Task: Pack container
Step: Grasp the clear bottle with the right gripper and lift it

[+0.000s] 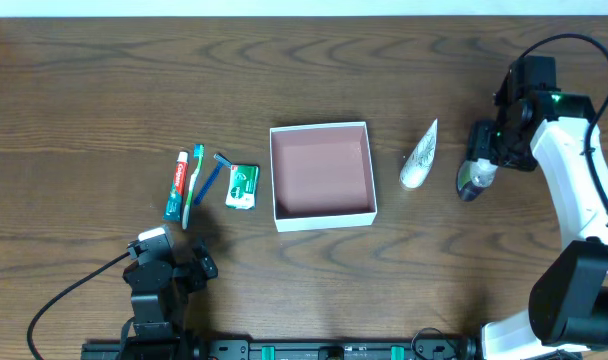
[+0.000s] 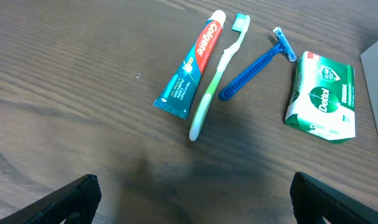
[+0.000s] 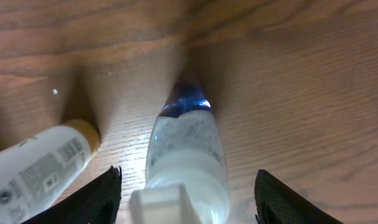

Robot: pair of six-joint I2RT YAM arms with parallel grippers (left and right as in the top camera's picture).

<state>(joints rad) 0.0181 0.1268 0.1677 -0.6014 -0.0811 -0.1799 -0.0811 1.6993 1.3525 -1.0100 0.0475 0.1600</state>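
Note:
The container point(image 1: 324, 219), a shallow square box with white walls and a pink-brown inside, sits empty at the table's middle. To its right lie a white tube point(image 1: 420, 156) and a clear spray bottle with a dark tip point(image 1: 472, 181). My right gripper point(image 1: 483, 160) is open over the bottle. In the right wrist view the bottle point(image 3: 188, 146) lies between the spread fingers point(image 3: 188, 186) without touching them, and the tube point(image 3: 36, 168) lies at the left. My left gripper point(image 1: 172, 262) is open and empty near the front edge, fingers wide apart point(image 2: 192, 196).
Left of the container lie a toothpaste tube point(image 1: 176, 186), a green-and-white toothbrush point(image 1: 192, 186), a blue razor point(image 1: 212, 174) and a green-and-white soap packet point(image 1: 242, 186). They also show in the left wrist view: toothpaste point(image 2: 192, 65), toothbrush point(image 2: 215, 81), razor point(image 2: 254, 65), packet point(image 2: 322, 94).

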